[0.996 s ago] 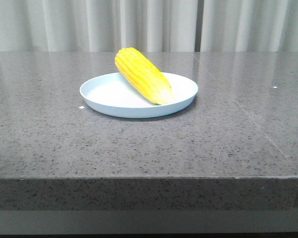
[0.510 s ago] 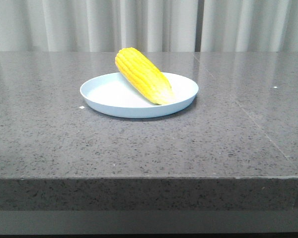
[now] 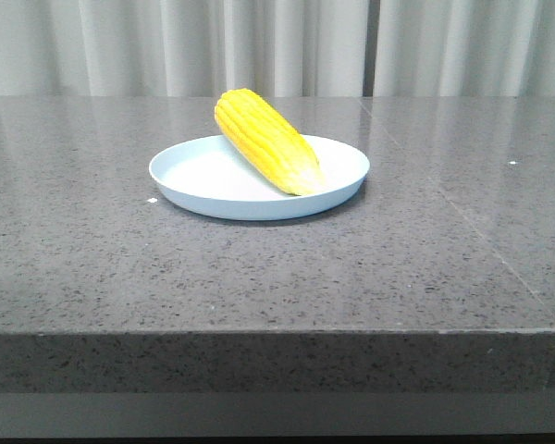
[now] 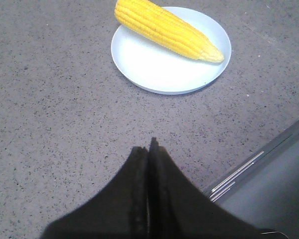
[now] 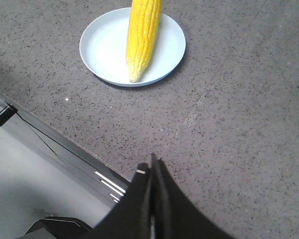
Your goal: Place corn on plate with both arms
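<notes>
The yellow corn (image 3: 264,140) lies on the pale blue plate (image 3: 190,180) in the middle of the grey table, its thick end resting on the plate's far rim and its pale tip toward the front right. It also shows in the left wrist view (image 4: 164,31) on the plate (image 4: 154,69) and in the right wrist view (image 5: 142,35) on the plate (image 5: 102,47). My left gripper (image 4: 148,149) is shut and empty, well back from the plate. My right gripper (image 5: 150,169) is shut and empty near the table's front edge. Neither gripper shows in the front view.
The grey speckled table (image 3: 398,250) has a front edge seen in both wrist views (image 4: 249,159) (image 5: 65,144). White curtains (image 3: 277,46) hang behind the table.
</notes>
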Robot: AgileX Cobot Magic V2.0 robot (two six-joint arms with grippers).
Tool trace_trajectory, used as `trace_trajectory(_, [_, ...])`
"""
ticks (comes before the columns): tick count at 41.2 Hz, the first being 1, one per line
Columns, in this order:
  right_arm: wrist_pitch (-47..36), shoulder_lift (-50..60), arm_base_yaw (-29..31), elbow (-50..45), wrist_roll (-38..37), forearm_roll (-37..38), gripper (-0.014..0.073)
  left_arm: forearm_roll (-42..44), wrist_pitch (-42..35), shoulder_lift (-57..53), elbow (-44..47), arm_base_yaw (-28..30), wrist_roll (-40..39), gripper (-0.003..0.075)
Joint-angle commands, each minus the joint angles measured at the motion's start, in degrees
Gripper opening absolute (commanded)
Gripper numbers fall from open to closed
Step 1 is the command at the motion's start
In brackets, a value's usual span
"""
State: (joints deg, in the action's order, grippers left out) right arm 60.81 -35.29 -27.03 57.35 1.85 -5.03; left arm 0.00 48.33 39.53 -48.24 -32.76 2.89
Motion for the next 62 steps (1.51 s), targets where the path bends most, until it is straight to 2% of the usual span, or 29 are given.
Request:
trace_trajectory(1, [-3.52, -0.18, 0.09, 1.17, 0.62, 0.29, -0.0066, 0.00, -4.66, -0.11, -1.42, -0.39, -0.45, -0.0020])
trace_trajectory(19, [-3.52, -0.18, 0.09, 1.17, 0.62, 0.29, -0.0066, 0.00, -5.76, -0.87, -0.73, -0.49, -0.45, -0.0020])
trace_trajectory(24, [-3.52, -0.18, 0.09, 1.17, 0.62, 0.29, -0.0066, 0.67, -9.08, -3.14, 2.23, 2.55, -0.28, -0.0020])
trace_trajectory(35, [-3.52, -0.18, 0.09, 1.17, 0.62, 0.29, -0.0066, 0.78, -31.22, -17.75, 22.47, 17.70, -0.28, -0.0020])
trace_trajectory(43, [-3.52, -0.18, 0.09, 1.17, 0.62, 0.29, -0.0066, 0.00, -42.76, -30.97, 38.25, 25.86, -0.28, -0.0020])
trace_trajectory(48, [-3.52, -0.18, 0.09, 1.17, 0.62, 0.29, -0.0066, 0.00, -45.30, -36.44, 44.21, 28.82, -0.28, -0.0020])
trace_trajectory(62, [-3.57, -0.18, 0.09, 1.17, 0.62, 0.28, -0.0066, -0.31, -48.33, -40.94, 50.02, 31.05, -0.28, -0.0020])
